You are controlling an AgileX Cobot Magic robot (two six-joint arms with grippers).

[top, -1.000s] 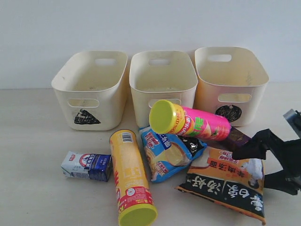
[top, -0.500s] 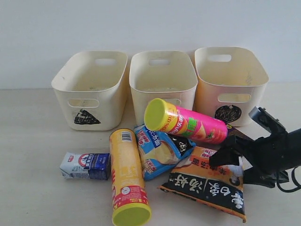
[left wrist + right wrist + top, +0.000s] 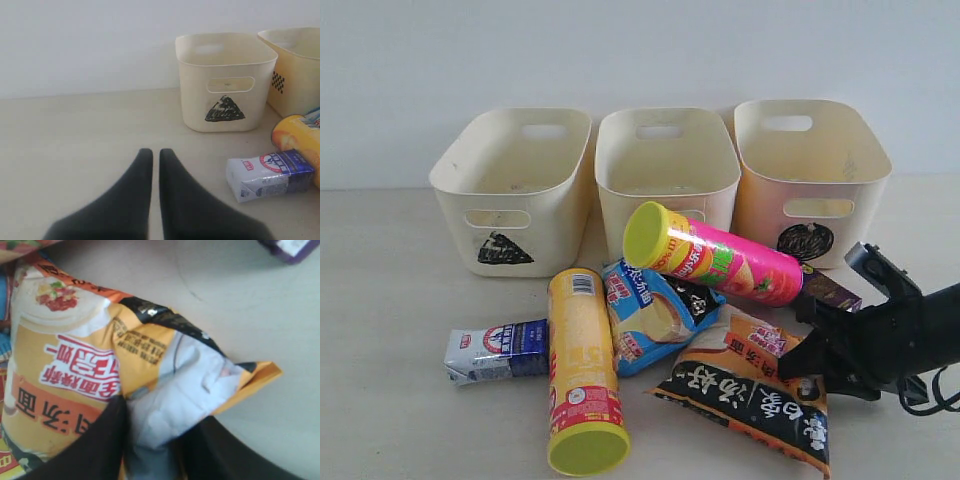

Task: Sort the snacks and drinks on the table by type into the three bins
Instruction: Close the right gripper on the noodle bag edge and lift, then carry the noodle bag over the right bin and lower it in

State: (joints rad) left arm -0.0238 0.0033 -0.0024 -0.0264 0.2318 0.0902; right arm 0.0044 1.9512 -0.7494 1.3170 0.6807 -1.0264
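My right gripper [image 3: 800, 342] is closed, its fingers on either side of the near edge of the orange-black bag [image 3: 745, 395]; the wrist view shows the crinkled bag [image 3: 100, 355] between them [image 3: 160, 415]. The pink cylinder [image 3: 720, 262] lies across the blue bag [image 3: 655, 315], with the dark purple carton [image 3: 830, 290] behind its far end. The yellow cylinder [image 3: 582, 365] and white-blue carton [image 3: 495, 350] lie to the left. My left gripper [image 3: 156, 151] is shut and empty above the bare table [image 3: 75, 150], out of the exterior view.
The three bins stand in a row at the back: triangle [image 3: 510, 190], middle [image 3: 665, 165] with its mark hidden by the pink cylinder, circle [image 3: 810, 170]. The left wrist view shows the triangle bin [image 3: 225, 80] and a checkered mark on its neighbour [image 3: 295, 70].
My right gripper has moved left onto the orange-black bag's edge, shoving it and the rest of the pile leftward. The pink cylinder, yellow cylinder and white-blue carton all shifted left.
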